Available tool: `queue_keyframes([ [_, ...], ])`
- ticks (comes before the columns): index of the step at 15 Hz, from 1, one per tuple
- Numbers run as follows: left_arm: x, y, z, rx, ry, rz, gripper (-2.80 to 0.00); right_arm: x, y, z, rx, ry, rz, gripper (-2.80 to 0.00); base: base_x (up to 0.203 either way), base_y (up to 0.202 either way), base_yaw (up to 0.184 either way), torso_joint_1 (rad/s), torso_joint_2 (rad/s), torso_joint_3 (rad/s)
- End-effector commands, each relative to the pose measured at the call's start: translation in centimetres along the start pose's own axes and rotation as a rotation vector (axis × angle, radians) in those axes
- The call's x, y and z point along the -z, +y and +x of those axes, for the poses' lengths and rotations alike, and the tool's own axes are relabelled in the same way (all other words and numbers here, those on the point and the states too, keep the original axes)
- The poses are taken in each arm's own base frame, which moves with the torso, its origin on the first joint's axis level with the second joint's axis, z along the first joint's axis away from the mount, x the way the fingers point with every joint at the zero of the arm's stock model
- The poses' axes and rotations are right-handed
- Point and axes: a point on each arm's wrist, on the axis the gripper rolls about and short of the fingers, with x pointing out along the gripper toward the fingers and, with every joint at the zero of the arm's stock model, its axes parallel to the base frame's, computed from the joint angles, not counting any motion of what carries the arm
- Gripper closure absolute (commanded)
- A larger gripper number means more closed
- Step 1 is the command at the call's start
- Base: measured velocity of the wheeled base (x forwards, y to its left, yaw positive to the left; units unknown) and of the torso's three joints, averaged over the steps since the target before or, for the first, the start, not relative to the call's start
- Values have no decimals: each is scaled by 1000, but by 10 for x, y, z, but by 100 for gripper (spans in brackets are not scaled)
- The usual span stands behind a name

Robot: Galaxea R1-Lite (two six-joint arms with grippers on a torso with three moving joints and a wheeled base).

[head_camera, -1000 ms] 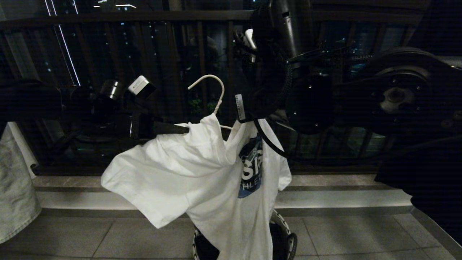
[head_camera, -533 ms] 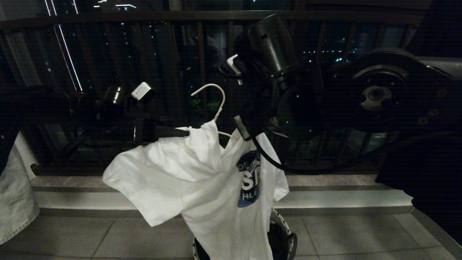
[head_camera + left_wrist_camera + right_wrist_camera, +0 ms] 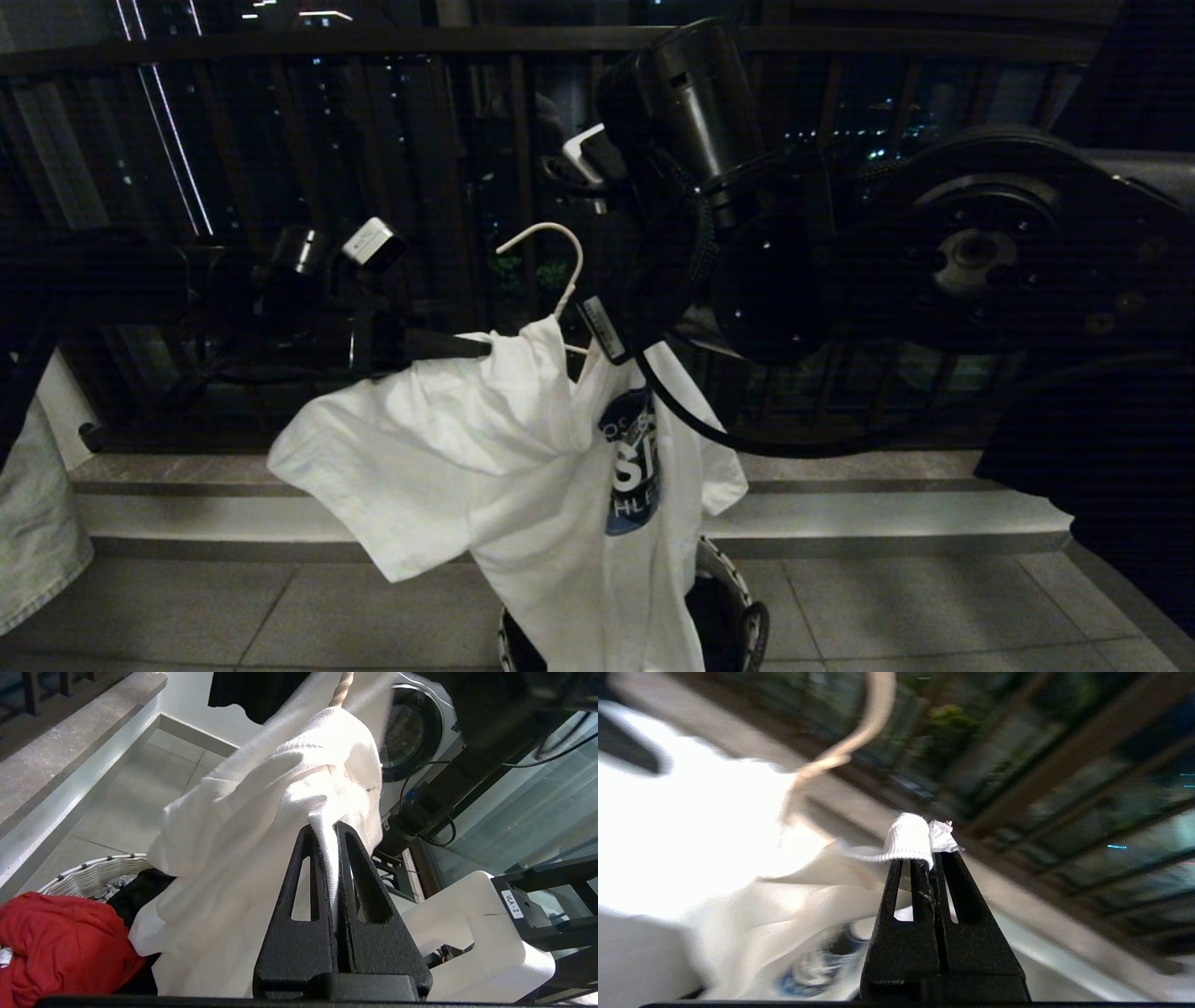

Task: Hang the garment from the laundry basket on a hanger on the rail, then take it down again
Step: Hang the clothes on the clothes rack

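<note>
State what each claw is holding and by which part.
Both hold the T-shirt: the left claw pinches a fold near the hanger's neck; the right claw pinches its ribbed collar edge.

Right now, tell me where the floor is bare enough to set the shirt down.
Bare tile lies on either side of the laundry basket, bounded behind by the stone step. The left patch ends at the pale denim. Over the basket it is crowded: the T-shirt hangs from both grippers.
</note>
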Motion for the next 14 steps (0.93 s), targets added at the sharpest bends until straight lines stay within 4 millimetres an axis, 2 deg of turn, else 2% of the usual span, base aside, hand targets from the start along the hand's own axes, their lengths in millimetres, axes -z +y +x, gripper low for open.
queue_keyframes([
  [1,-5,-9,1,11,-2,18,0,-5,-4,-14,-93,-17,103,0,0,0,0,0,0,0],
  [5,-15,-30,4,21,1,46,0,-8,-15,-33,-171,-5,265,0,0,0,0,0,0,0],
  [8,-16,-38,4,23,2,51,0,-12,-23,-46,-280,-4,357,0,0,0,0,0,0,0],
  [12,-21,-54,5,25,2,77,0,-9,-17,-44,-432,55,445,0,0,0,0,0,0,0],
  [14,-22,-57,4,24,1,81,0,-5,-12,-38,-473,104,466,0,0,0,0,0,0,0],
])
